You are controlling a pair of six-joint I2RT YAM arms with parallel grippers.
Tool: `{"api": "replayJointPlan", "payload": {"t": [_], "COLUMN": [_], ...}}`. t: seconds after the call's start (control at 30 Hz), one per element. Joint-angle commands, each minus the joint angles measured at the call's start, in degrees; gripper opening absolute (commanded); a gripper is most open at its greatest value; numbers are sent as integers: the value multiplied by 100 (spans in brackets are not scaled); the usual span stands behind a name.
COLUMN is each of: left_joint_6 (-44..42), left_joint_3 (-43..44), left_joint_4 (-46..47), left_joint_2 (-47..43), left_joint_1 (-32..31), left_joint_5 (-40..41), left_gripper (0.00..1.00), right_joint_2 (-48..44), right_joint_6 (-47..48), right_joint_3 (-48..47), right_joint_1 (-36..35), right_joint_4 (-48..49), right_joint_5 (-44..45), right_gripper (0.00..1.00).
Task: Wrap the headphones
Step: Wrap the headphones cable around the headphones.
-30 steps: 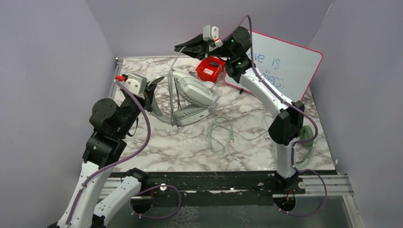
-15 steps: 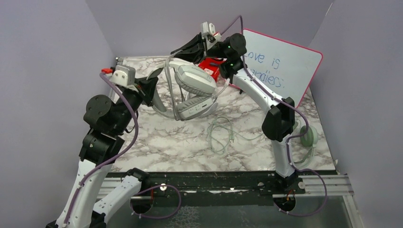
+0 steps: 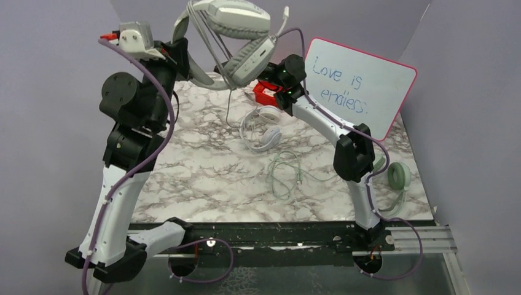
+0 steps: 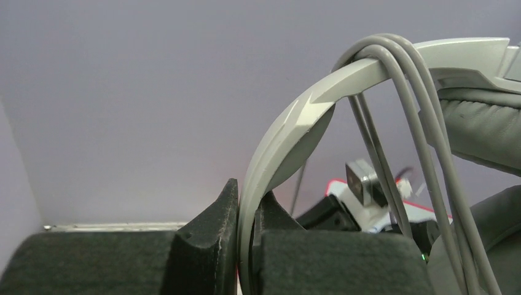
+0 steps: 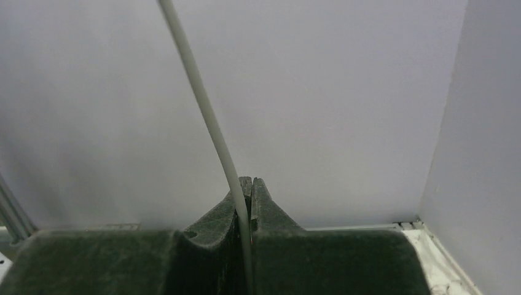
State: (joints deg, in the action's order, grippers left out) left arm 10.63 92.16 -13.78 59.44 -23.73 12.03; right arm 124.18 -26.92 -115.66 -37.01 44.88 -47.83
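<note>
Grey headphones (image 3: 236,18) being held aloft above the tabletop (image 3: 203,178), near the back wall.
The cable (image 5: 204,104) is being pinched by the closed right end effector (image 5: 249,187); the headband (image 4: 289,132), looped with it, is being clamped by the closed left end effector (image 4: 246,200). A white pair (image 3: 263,126) is lying below.

**Desk:** What's in the frame?

**Photographer:** The left gripper (image 4: 247,192) at bottom centre, its dark fingers (image 4: 209,233) pinched tight on pale grey headphones (image 4: 295,123). Their headband (image 4: 368,70) arcs to the upper right.

**Desk:** And the cable?

**Photographer:** Three grey strands of cable (image 4: 424,123) loop over the band and hang to the lower right, beside a padded ear cup (image 4: 485,132). A small camera block (image 4: 364,181) sits behind them, against a lilac wall (image 4: 135,92).
</note>
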Motion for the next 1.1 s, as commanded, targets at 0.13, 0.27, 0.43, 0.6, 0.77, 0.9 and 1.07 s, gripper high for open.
{"api": "replayJointPlan", "payload": {"t": [0.13,0.27,0.43,0.6,0.77,0.9,1.07], "left_joint_6": [-1158,-1513,-1772,-1891,-1777,-1042,-215], "left_joint_3": [2683,2852,3222,3849,3513,3780,3824], "left_joint_4": [-342,-129,67,-19,776,603,559], "left_joint_2": [1864,2152,2473,2901,2988,3307,3417], "left_joint_1": [-2,70,283,705,831,904,965], "left_joint_5": [2094,2408,2585,2942,3510,3171,2715], "left_gripper": [0,0,0,0,0,0,0], "right_joint_2": [125,10,-31,-38,112,347,496], "right_joint_6": [-55,135,152,187,33,-110,-266], "right_joint_3": [436,754,1056,1165,875,540,323], "right_joint_1": [38,53,62,63,58,51,54], "right_joint_4": [-192,-152,-39,120,193,182,187], "right_joint_5": [731,817,710,716,677,634,520], "right_gripper": [0,0,0,0,0,1,4]}}
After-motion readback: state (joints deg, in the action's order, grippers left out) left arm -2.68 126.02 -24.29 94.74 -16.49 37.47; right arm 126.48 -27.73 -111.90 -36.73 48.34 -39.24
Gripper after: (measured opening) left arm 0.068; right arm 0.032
